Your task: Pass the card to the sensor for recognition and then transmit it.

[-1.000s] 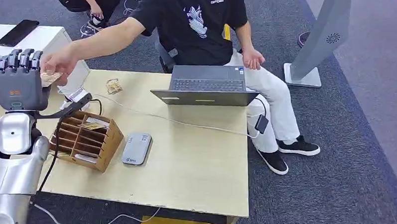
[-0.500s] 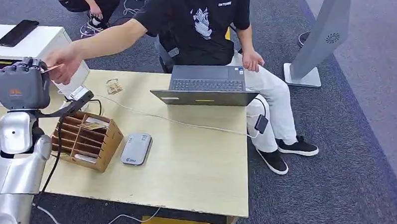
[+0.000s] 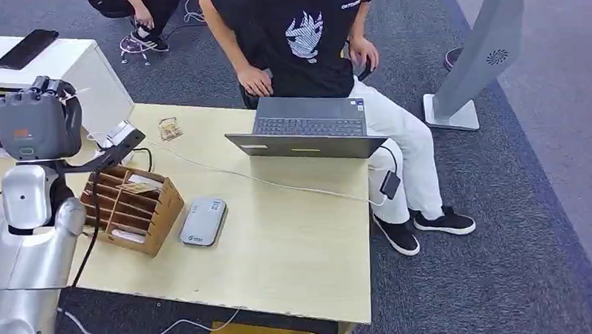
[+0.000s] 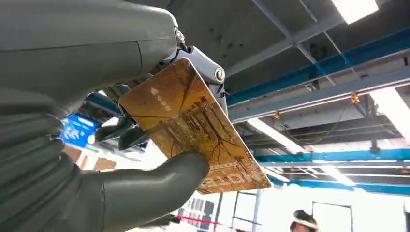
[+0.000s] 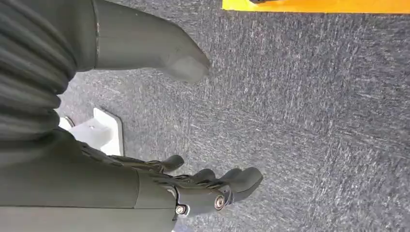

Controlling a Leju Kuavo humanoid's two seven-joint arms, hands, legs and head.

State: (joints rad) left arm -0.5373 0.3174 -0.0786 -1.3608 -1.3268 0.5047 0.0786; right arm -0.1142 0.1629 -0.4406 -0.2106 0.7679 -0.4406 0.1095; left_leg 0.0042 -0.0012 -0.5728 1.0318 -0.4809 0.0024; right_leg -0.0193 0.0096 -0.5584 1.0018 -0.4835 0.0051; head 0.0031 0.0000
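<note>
Person's arm point(image 3: 233, 43) now withdrawn; left hand point(image 3: 39, 120) gripping golden card point(image 4: 193, 128), face clear at wrist.

The left hand point(image 3: 37, 120) is raised over the tabletop's point(image 3: 281, 242) left part, the card point(image 4: 193, 125) in it; the slotted box point(image 3: 129, 210) sits below and right of the hand; the sensor point(image 3: 203, 221) just right of that; the laptop point(image 3: 308, 128) farther right.

Grey carpet floor point(image 3: 532, 203), pale wooden table point(image 3: 296, 249), white cabinet point(image 3: 66, 60)
</note>
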